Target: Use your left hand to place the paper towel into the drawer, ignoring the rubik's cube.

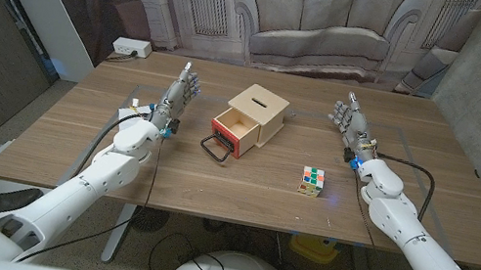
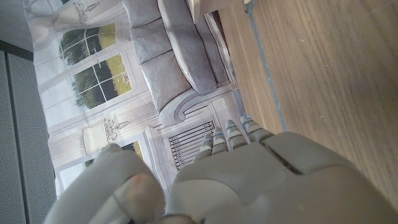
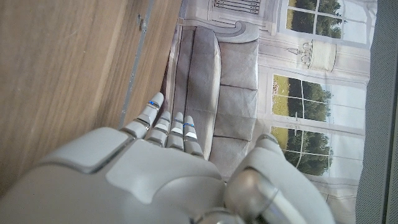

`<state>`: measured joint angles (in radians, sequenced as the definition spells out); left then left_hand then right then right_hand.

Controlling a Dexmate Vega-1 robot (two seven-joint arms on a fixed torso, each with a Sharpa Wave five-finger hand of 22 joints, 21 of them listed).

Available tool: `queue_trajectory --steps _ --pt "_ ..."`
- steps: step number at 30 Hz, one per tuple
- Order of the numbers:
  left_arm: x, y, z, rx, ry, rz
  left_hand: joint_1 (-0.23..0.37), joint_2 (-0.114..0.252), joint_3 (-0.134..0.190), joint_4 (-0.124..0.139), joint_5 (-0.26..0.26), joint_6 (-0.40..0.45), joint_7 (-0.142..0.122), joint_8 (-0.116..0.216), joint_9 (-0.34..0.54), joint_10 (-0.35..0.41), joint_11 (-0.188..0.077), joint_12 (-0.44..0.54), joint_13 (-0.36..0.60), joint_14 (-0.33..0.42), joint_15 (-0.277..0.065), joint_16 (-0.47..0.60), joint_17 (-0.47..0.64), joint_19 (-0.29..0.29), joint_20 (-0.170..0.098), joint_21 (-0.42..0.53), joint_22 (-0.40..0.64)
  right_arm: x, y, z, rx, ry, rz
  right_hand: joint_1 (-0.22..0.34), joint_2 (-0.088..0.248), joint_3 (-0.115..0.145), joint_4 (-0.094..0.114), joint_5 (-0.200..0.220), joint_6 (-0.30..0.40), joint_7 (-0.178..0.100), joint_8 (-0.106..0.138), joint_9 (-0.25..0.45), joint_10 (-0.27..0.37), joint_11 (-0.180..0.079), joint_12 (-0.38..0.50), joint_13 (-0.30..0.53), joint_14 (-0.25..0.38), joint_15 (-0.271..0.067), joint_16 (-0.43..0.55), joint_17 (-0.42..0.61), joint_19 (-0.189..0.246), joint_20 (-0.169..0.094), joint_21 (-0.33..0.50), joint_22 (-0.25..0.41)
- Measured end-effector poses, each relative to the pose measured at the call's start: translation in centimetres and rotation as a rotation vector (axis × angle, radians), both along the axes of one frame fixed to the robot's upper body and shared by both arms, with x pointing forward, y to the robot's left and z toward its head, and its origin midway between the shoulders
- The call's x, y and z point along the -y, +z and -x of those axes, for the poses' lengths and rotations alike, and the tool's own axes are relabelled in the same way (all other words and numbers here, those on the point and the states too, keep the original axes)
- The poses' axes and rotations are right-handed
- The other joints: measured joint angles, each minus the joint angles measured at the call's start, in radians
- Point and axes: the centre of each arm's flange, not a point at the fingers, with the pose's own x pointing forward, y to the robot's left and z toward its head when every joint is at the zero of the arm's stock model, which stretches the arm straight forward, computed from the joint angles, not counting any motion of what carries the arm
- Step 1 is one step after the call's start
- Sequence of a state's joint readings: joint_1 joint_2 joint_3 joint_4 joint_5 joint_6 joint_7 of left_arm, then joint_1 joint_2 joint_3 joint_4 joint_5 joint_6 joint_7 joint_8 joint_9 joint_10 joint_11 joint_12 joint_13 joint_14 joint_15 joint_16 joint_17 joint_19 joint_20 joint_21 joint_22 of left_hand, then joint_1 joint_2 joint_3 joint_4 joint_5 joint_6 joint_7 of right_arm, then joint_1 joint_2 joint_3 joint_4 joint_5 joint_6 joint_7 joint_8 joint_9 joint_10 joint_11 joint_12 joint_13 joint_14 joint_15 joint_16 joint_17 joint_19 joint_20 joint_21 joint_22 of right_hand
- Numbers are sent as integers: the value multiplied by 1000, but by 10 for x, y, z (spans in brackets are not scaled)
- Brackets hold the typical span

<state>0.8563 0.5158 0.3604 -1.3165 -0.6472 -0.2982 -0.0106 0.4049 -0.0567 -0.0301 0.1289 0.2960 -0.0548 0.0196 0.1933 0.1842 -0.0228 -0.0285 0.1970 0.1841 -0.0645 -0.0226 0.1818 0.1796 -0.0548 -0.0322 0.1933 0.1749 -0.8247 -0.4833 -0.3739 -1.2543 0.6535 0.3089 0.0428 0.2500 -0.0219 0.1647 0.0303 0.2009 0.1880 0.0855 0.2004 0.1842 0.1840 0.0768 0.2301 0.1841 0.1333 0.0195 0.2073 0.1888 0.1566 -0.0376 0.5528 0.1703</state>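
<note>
Two hands are held above the table (image 1: 241, 190), one to each side of a small wooden box. The left hand (image 1: 180, 93) is held edge down near the left side, fingers straight and a little apart, reaching toward the far edge and holding nothing; in the left wrist view the same hand (image 2: 249, 180) shows from behind, its fingertips (image 2: 230, 129) extended side by side over the wood, with the painted sofa backdrop (image 2: 174, 56) beyond. The right hand (image 1: 350, 120) is held likewise near the right side, fingers extended and slightly spread, empty; its own wrist view shows the hand (image 3: 161, 180) from behind, with the fingertips (image 3: 163, 121) pointing past the table edge at the backdrop. The box (image 1: 257, 113) sits in the middle of the table, between the hands, with a slot in its top. Its drawer (image 1: 230, 131) is pulled out toward the robot, red-fronted with a dark loop handle (image 1: 214, 148) lying on the wood. The drawer is empty, and the paper towel cannot be made out in any picture. The cube (image 1: 312, 180) rests on the table to the right of the drawer, nearer the robot than the right hand, apart from both the box and that hand. A white power strip (image 1: 131, 48) lies on the table at the far left corner.
</note>
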Motion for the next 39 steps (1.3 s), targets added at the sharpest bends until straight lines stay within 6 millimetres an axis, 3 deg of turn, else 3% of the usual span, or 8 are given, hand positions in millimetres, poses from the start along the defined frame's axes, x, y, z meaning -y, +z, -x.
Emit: queue_trajectory --steps 23,39 --pt "2 -6 8 19 1 0 46 36 14 -14 11 33 3 16 0 32 2 7 0 27 9 8 -3 15 -4 8 0 -1 -16 -3 -7 5 -36 5 5 0 0 0 8 -3 0 0 0 0 0 0 3 4 0 0 3 -3 0 0" --pt "-11 -3 29 71 83 -26 82 53 27 -34 15 84 -2 23 0 83 -15 23 0 77 -2 16 -3 63 -2 17 0 5 -18 1 -12 -10 -43 9 9 0 0 0 9 -2 0 0 23 5 0 0 9 9 0 0 8 2 -15 0"
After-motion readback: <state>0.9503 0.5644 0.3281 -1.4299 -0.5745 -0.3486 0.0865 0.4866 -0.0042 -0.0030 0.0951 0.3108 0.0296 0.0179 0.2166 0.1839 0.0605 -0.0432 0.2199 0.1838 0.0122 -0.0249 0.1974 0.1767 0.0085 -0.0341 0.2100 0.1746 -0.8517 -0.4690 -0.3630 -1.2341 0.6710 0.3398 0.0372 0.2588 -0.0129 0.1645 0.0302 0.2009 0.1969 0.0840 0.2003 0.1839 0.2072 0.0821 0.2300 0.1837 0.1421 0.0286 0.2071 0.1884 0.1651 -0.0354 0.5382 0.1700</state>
